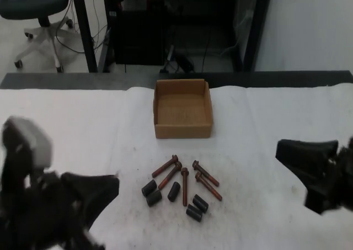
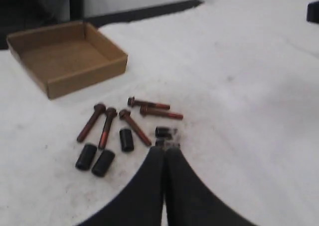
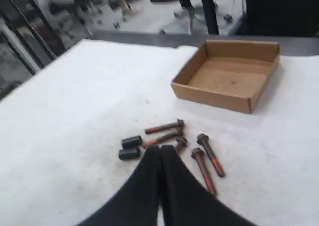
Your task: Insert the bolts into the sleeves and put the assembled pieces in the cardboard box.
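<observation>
Several rust-red bolts (image 1: 185, 175) and several short black sleeves (image 1: 154, 197) lie loose in a cluster on the white cloth, just in front of the open cardboard box (image 1: 183, 131), which holds nothing. My left gripper (image 2: 164, 150) hovers shut and holding nothing, at the near left of the cluster (image 1: 115, 182). Its wrist view looks over the bolts (image 2: 104, 126), the sleeves (image 2: 102, 162) and the box (image 2: 87, 79). My right gripper (image 3: 160, 150) is shut and holding nothing too, out at the right (image 1: 280, 149), with bolts (image 3: 212, 158), two sleeves (image 3: 130, 142) and the box (image 3: 212, 97) ahead of it.
A white cloth (image 1: 265, 112) covers the bench, with a dark strip (image 1: 66, 80) along its far edge. An office chair (image 1: 38, 18) and dark frames stand on the floor beyond. Bare cloth lies on both sides of the cluster.
</observation>
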